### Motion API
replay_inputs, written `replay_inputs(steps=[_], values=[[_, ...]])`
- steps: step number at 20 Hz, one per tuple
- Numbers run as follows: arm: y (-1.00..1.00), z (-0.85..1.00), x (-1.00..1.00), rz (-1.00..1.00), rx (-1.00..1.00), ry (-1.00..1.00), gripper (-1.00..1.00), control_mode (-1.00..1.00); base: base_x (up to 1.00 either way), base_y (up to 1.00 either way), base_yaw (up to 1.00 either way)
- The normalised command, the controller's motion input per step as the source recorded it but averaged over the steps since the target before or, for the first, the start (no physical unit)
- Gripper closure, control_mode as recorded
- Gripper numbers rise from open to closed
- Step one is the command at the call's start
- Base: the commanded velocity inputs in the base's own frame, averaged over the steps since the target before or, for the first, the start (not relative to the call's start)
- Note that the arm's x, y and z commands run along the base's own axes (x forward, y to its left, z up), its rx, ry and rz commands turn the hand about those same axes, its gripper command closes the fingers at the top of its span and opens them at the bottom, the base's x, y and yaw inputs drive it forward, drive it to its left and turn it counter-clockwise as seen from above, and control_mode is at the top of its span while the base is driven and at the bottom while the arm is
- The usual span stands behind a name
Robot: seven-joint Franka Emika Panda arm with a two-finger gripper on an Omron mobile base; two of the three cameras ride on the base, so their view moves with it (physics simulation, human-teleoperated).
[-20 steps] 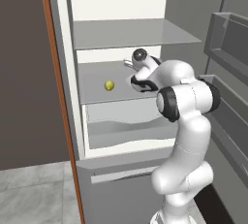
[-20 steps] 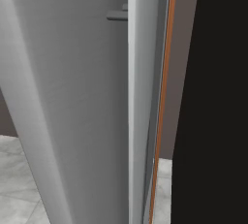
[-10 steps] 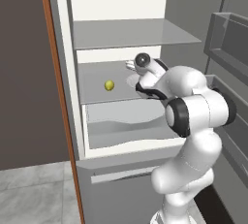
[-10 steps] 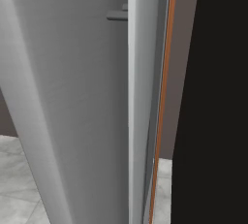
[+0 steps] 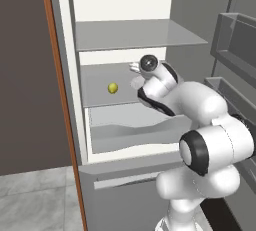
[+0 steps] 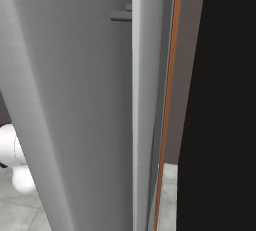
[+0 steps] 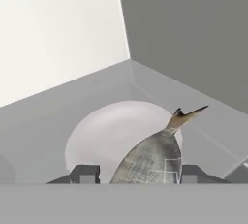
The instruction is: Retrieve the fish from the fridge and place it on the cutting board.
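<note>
A white robot arm reached into the open fridge [image 5: 125, 35], its claw [image 5: 136, 75] sitting over the middle glass shelf [image 5: 100, 100], below a higher shelf and above the pale drawer [image 5: 130, 132]. From the camera on the hand, the fish [image 7: 152, 157] lay between the two dark fingertips [image 7: 85, 173], its silvery-grey body filling the gap and its pointed brownish tail angled away toward the back right corner of the shelf; the claw looked open around the fish, and actual contact at the tips was hard to confirm. Beneath and behind the fish sat a round white plate [image 7: 101, 131] on the shelf. A small yellow-green fruit [image 5: 113, 88] rested on the same shelf, near its left edge, well apart from the claw. From the right side, the fridge's grey door [image 6: 75, 100] and its long handle [image 6: 145, 110] blocked the scene.
</note>
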Motion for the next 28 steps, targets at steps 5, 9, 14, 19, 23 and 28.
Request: replay_inputs(steps=[5,9,14,19,23,28], values=[[0.35,0.34,-0.74,-0.03,0.0,0.12,1.0,-1.0,0.0,0.0,0.0],[0.28,0.34,-0.61,-0.05,0.02,0.3,1.0,-1.0,0.0,0.0,0.0],[0.03,0.14,-0.64,-0.01,0.12,0.32,1.0,-1.0,0.0,0.0,0.0],[0.0,0.0,-0.63,0.0,0.24,0.32,1.0,-1.0,0.0,0.0,0.0],[0.13,-0.13,-0.56,0.0,0.19,0.15,1.0,-1.0,0.0,0.0,0.0],[0.04,0.01,-0.14,0.0,0.02,0.1,1.0,-1.0,0.0,0.0,0.0]])
